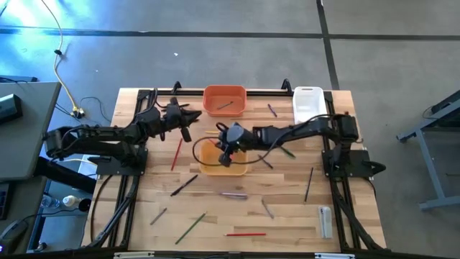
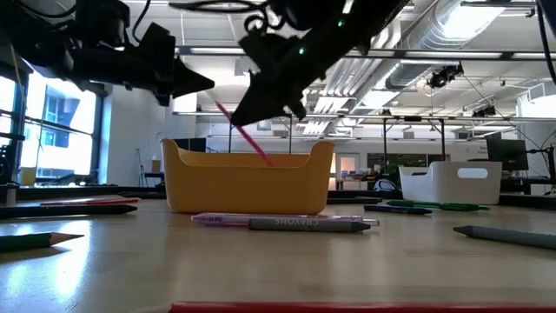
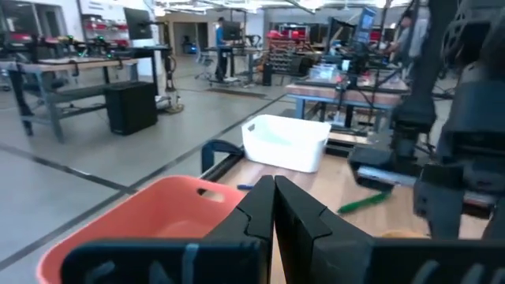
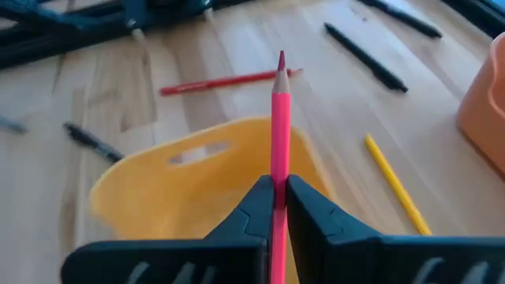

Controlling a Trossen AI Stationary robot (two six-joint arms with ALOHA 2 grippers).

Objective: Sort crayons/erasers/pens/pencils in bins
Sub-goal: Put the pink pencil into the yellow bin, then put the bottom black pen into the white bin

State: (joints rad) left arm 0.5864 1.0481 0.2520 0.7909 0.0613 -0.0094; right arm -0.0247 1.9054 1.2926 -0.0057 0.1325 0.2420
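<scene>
Right gripper (image 4: pixel 278 207) clamps a pink pencil (image 4: pixel 279 126) above the yellow bin (image 1: pixel 221 160); left gripper (image 1: pixel 188 124), closed and empty, waits near the orange bin (image 1: pixel 225 100). Most sticks remain on the table (image 1: pixel 287 216); sorting appears barely begun

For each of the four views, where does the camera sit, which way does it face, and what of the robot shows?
High: overhead, slanting down; both arms, table.
Low: table height, level across; arms enter from above, yellow bin central.
Left wrist: behind the left gripper, jaws shut and empty, facing orange bin and white bin.
Right wrist: behind the right gripper, shut on the pink pencil.
Shared: low and right wrist both show pencil over yellow bin.
</scene>
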